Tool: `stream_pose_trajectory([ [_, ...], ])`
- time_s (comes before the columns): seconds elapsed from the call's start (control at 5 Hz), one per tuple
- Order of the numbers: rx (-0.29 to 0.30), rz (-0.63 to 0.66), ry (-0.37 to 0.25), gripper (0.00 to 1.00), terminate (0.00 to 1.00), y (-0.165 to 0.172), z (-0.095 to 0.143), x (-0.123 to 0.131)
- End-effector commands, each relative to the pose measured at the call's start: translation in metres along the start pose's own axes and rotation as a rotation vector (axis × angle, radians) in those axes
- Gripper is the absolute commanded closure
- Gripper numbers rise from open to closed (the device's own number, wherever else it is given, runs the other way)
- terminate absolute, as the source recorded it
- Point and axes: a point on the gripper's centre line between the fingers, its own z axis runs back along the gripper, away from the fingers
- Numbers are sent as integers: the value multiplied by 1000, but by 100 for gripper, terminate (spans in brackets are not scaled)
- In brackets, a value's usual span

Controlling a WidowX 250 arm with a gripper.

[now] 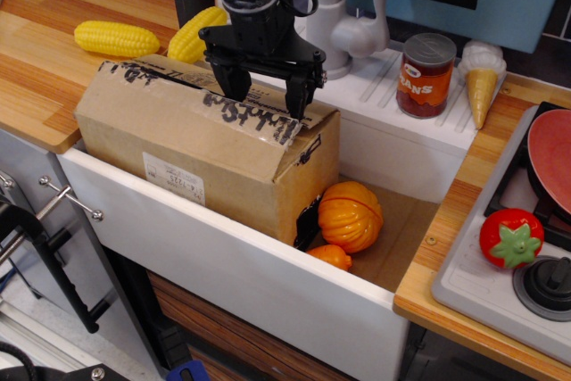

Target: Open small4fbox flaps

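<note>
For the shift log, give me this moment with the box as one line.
phase: reaching flaps | tool: open, fingertips at flaps of small4fbox | flaps: closed | box: in sink

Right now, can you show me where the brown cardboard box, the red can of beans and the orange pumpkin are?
Brown cardboard box (178, 144), the only camera view, on its long front side.
Red can of beans (425, 78), same view, on its label.
Orange plastic pumpkin (351, 215), same view, on its ribbed middle.

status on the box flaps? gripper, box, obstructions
Gripper open, fingertips down at the top seam. Box flaps not yet open. Faucet close behind the arm; nothing on the flaps.
</note>
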Motion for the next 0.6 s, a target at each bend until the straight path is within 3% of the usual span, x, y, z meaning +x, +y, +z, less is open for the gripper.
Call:
stream_pose_trajectory([
  [0.0, 11, 13, -45, 0, 0, 4, 4, 5],
  [0.4, 24, 39, 6, 0, 0, 8, 16, -6],
])
